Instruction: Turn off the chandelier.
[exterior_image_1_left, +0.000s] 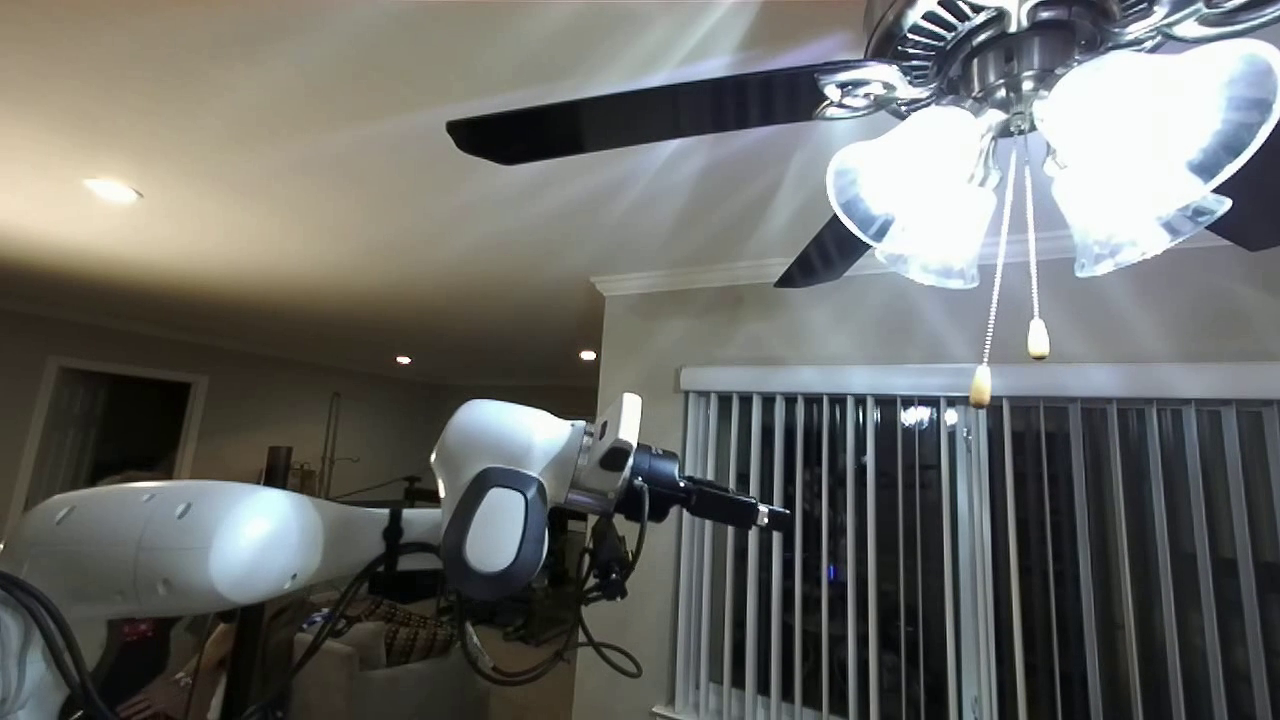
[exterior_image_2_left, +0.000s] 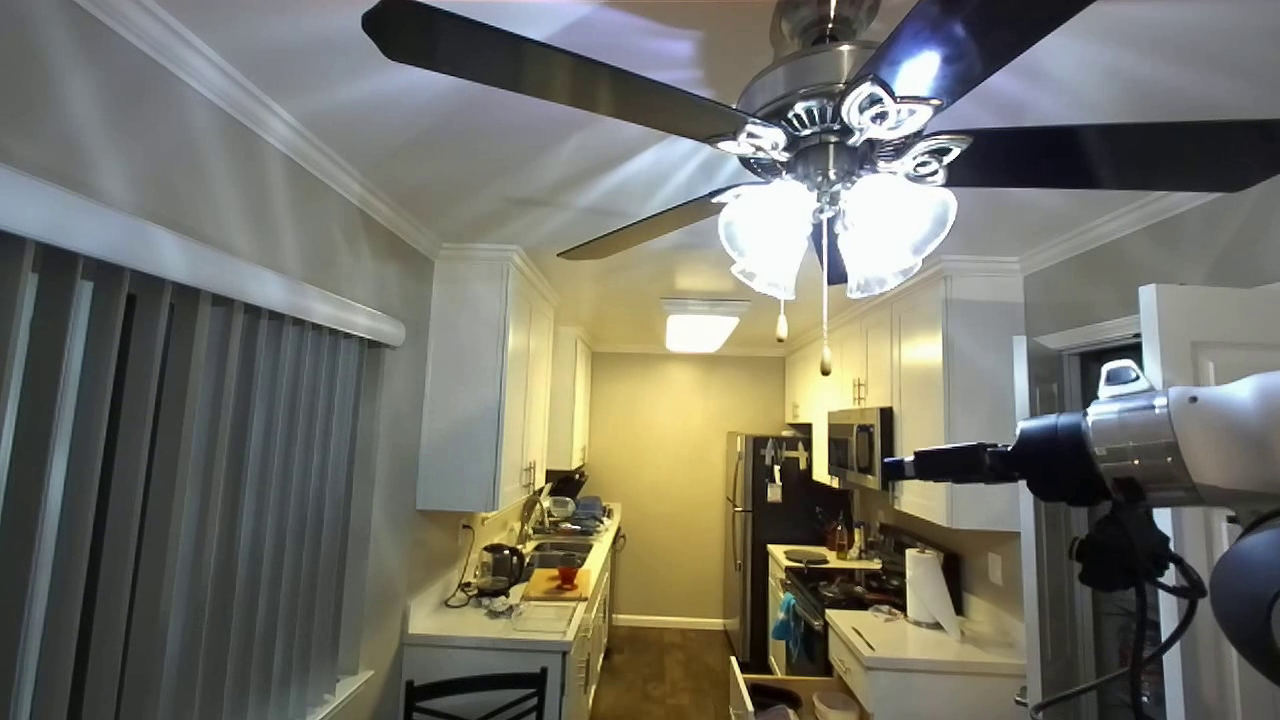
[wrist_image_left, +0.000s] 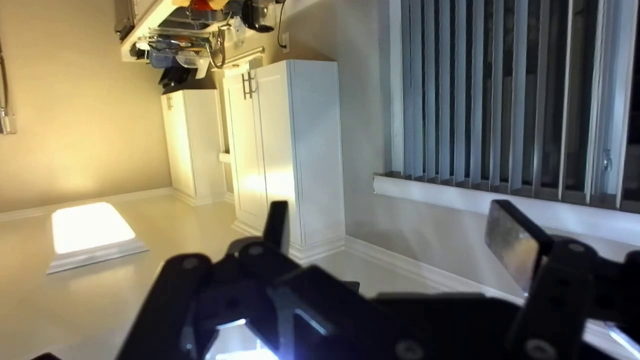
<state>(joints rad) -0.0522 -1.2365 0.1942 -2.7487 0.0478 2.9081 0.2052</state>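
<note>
The chandelier (exterior_image_1_left: 1130, 150) hangs under a ceiling fan and is lit, its frosted bell shades glowing white in both exterior views (exterior_image_2_left: 890, 230). Two thin pull chains hang from its hub: the longer one ends in a wooden knob (exterior_image_1_left: 981, 386), the shorter one in another knob (exterior_image_1_left: 1038, 340). They also show as the longer-chain knob (exterior_image_2_left: 825, 360) and the shorter-chain knob (exterior_image_2_left: 782, 328). My gripper (exterior_image_1_left: 775, 517) is below the knobs and to their left here, apart from them. In the wrist view, the gripper (wrist_image_left: 395, 232) is open with nothing between its fingers. A bright glow shows at the bottom edge there.
Dark fan blades (exterior_image_1_left: 640, 115) spread out near the ceiling. Vertical blinds (exterior_image_1_left: 860, 560) cover a window behind the gripper. White kitchen cabinets (exterior_image_2_left: 485, 380) and a lit square ceiling lamp (exterior_image_2_left: 700, 330) are farther back. The wrist view stands upside down. A door (exterior_image_2_left: 1220, 330) is behind the arm.
</note>
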